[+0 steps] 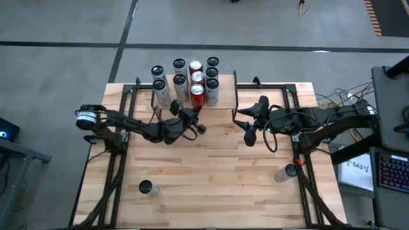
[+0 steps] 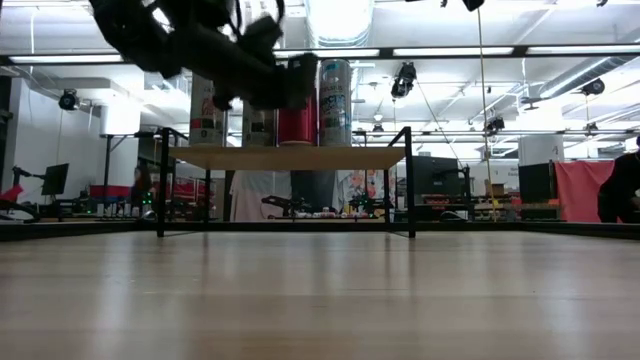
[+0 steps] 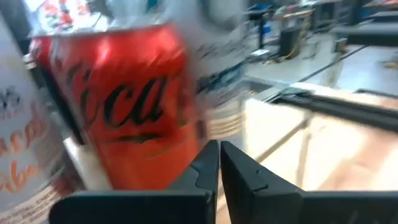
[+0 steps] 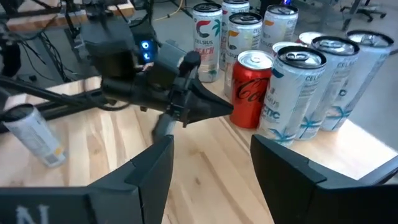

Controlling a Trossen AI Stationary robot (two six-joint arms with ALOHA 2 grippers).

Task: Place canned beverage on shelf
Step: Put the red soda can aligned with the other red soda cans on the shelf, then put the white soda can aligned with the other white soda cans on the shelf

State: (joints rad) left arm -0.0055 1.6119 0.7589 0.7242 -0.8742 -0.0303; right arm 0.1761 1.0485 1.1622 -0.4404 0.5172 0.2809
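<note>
Since the shelf (image 1: 223, 96) sits at twelve o'clock on the plank table (image 1: 211, 172), everything else is read outward from it: its light top board already carries a tight cluster of upright cans (image 1: 185, 80), silver ones around three red ones. The left arm reaches in from nine o'clock, and the left gripper (image 1: 199, 128) sits just off the shelf's front edge, its fingers (image 3: 208, 168) pressed together on nothing, with the nearest red can (image 3: 134, 99) directly ahead and apart from them. The right gripper (image 1: 249, 134) waits at about two o'clock of the table centre, its fingers (image 4: 155, 165) standing apart and empty. Two cans remain off the shelf: one loose can (image 1: 287, 171) standing upright at four o'clock, and another can (image 1: 147, 188) at seven o'clock, which seems to stand upright. I judge either to be stiff if full but thin-walled and easily dented if squeezed hard, smooth and slippery on its painted metal, fairly heavy for its size, and prone to roll when lying down. The best hold looks to be across the middle of the cylinder, jaws on opposite sides, clear of the rim.
</note>
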